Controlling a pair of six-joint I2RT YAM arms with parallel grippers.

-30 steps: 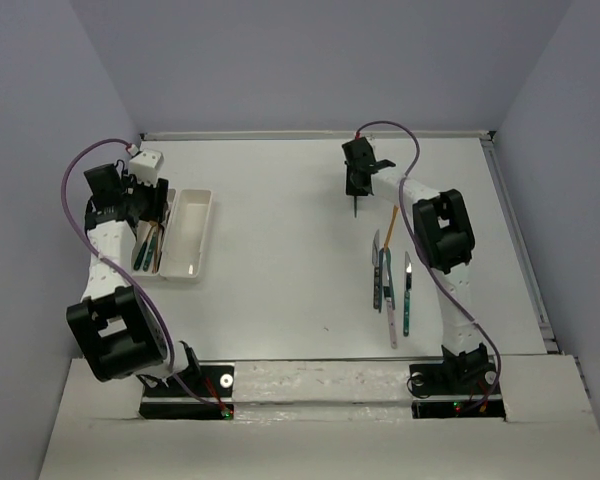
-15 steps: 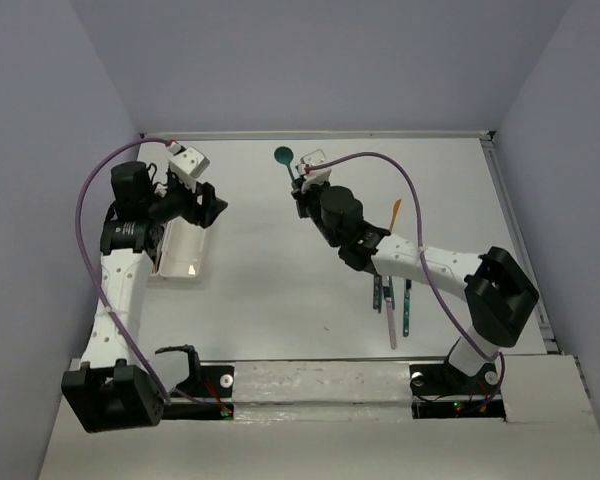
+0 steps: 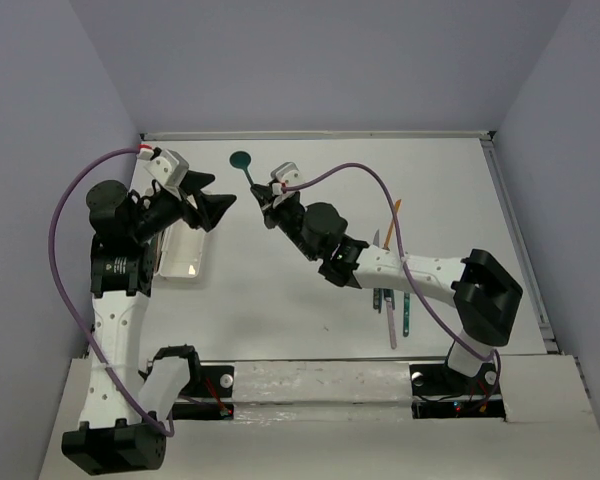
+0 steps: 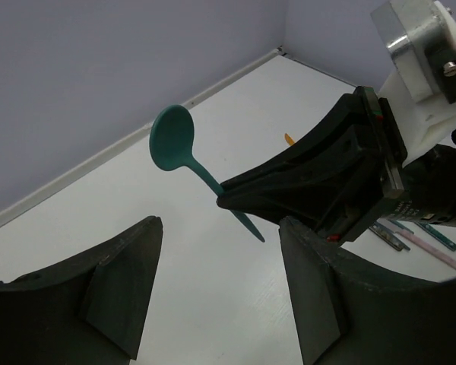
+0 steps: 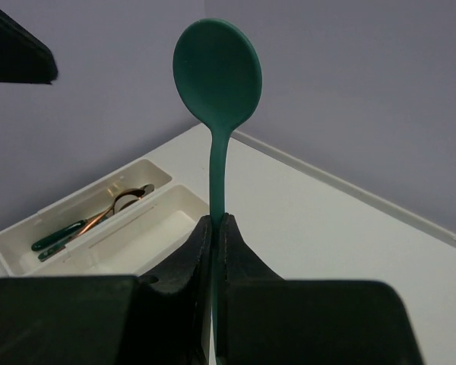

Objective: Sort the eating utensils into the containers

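Note:
My right gripper [image 3: 263, 203] is shut on the handle of a teal spoon [image 3: 243, 163], held in the air with its bowl up; it also shows in the right wrist view [image 5: 217, 68] and the left wrist view [image 4: 172, 139]. My left gripper [image 3: 216, 208] is open and empty, raised just left of the right gripper, facing it. The paired white trays [image 3: 187, 262] lie under the left arm; in the right wrist view the far tray [image 5: 30, 236] holds teal and gold utensils [image 5: 99, 217] and the near tray [image 5: 140, 234] looks empty. Several utensils [image 3: 392, 300] lie on the table at the right.
A yellow utensil [image 3: 393, 218] lies above the pile at the right. The right arm stretches across the middle of the table. A raised lip [image 3: 310, 134] runs along the back edge, with grey walls around.
The right gripper carried the teal spoon left, toward the left gripper. The left arm rose off the trays and turned its open gripper toward the spoon.

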